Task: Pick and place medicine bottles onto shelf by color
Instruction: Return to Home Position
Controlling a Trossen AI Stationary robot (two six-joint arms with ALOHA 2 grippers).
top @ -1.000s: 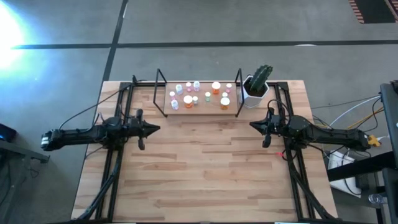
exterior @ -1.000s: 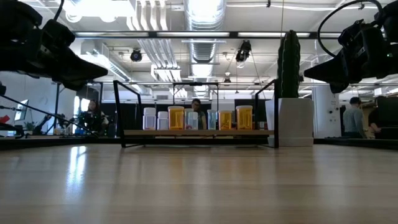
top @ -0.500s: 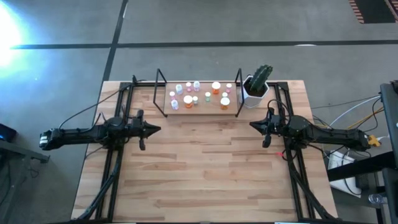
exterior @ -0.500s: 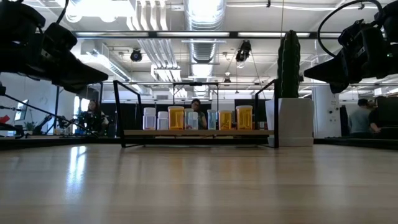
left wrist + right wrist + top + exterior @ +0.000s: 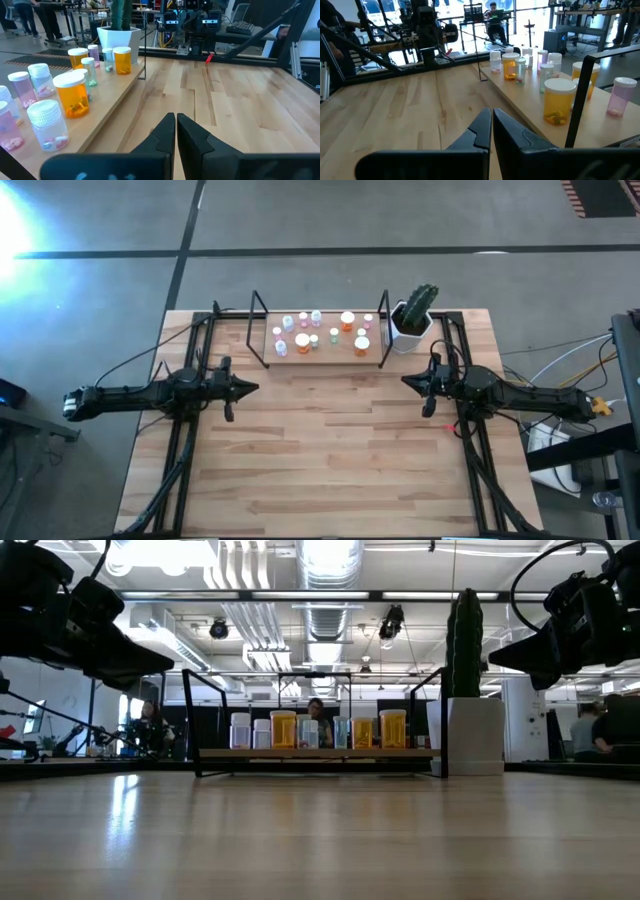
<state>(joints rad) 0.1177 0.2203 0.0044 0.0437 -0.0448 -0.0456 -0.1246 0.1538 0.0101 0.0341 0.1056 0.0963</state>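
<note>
Light plank tabletop [image 5: 320, 460] on a grey concrete floor [image 5: 400, 220]. Two black rails [image 5: 180, 450] run along its sides. The low view looks into a big workshop room with ceiling ducts [image 5: 330, 565] and strip lights. A person [image 5: 317, 710] sits behind the shelf and another [image 5: 588, 730] is at the far right.

One shelf [image 5: 328, 352] stands at the far middle of the tabletop, a low pale wood board inside thin black uprights. One white pot with a green cactus [image 5: 412, 320] stands just beside the shelf's right end.

Bottles [image 5: 314, 340]: about a dozen, all upright on the shelf board with none on the bare tabletop. All have white caps and sizes are mixed. At least three orange bottles [image 5: 283, 730] can be counted, two of them toward the cactus end. The rest are pale, such as a pink bottle [image 5: 620, 97], with others bluish or greenish. An exact count per colour cannot be told.

Two arms. The left gripper [image 5: 250, 387] hangs above the left side of the tabletop, near the rail, and points inward, well apart from the shelf. Its fingers [image 5: 164, 131] are pressed together and hold nothing. The right gripper [image 5: 407, 381] mirrors it on the right side, in front of the cactus pot, also with its fingers pressed together and nothing between them.
</note>
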